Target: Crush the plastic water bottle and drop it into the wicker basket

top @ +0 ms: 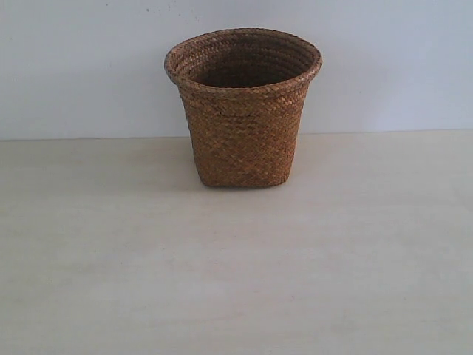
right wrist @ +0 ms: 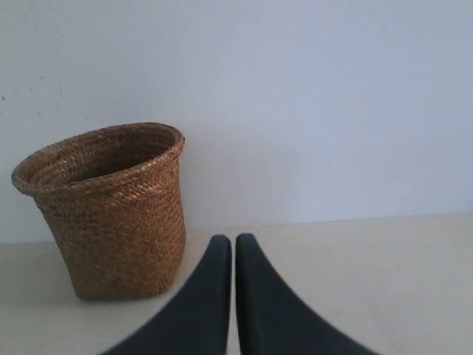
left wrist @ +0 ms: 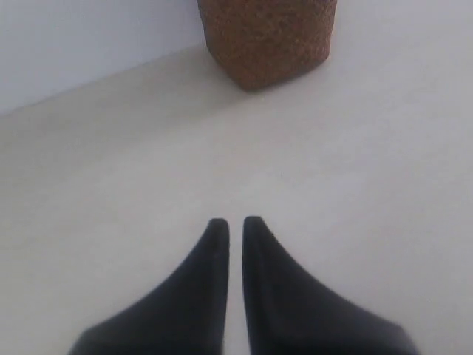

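The brown wicker basket stands upright at the back middle of the pale table, near the wall; what lies inside it is hidden. Its base shows in the left wrist view and its whole side in the right wrist view. The plastic water bottle is out of view in every frame. My left gripper is shut with nothing between its dark fingers, well short of the basket. My right gripper is shut and empty too, off to one side of the basket. Neither arm appears in the exterior view.
A pale wooden table stretches in front of the basket. A plain light wall rises right behind it.
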